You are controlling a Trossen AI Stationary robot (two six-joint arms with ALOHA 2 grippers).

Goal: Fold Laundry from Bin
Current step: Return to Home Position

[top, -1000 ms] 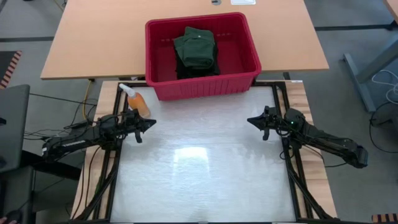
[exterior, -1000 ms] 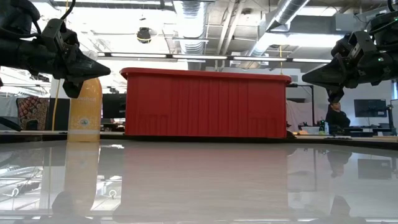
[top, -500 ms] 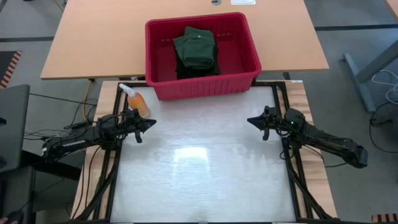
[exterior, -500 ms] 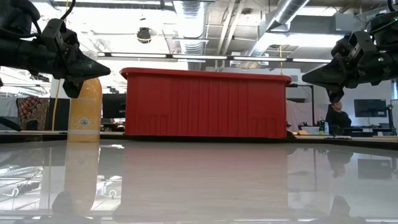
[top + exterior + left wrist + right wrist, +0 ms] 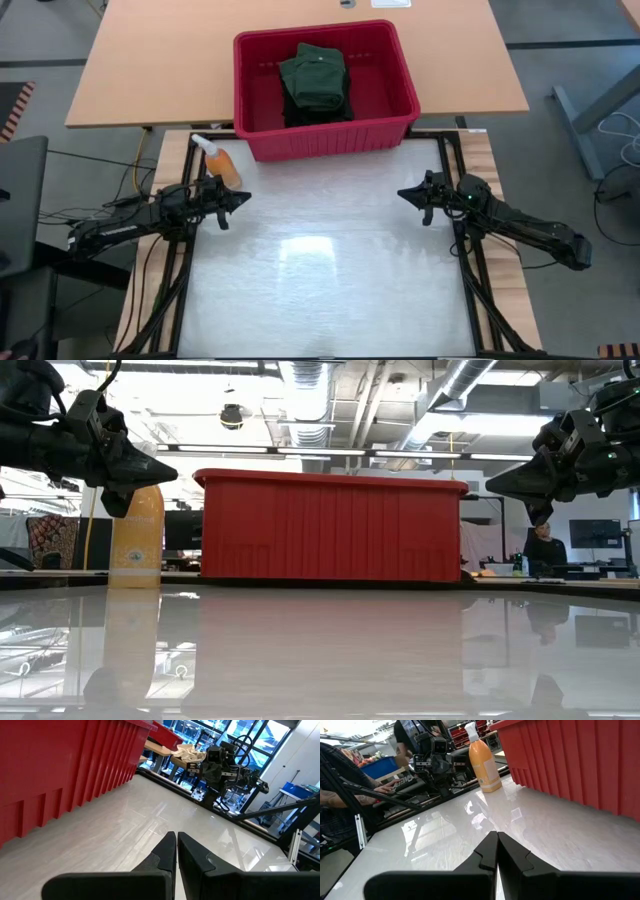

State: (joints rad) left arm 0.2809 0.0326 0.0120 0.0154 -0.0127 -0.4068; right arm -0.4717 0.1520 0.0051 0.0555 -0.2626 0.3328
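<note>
Laundry [image 5: 315, 80] lies folded in the bin [image 5: 330, 140] at twelve o'clock from above; left hand [image 5: 240, 199] at nine, right hand [image 5: 403, 194] at three. Low view: both hang above the surface [image 5: 320, 650]. Wrist views: both pinched closed, empty. Swinging wide, the left could clip the nearby bottle [image 5: 222, 165].

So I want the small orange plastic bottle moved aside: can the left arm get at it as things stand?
Probably yes: the orange bottle stands close beside the left gripper, with nothing between them; shut now, it would need to open first.
</note>
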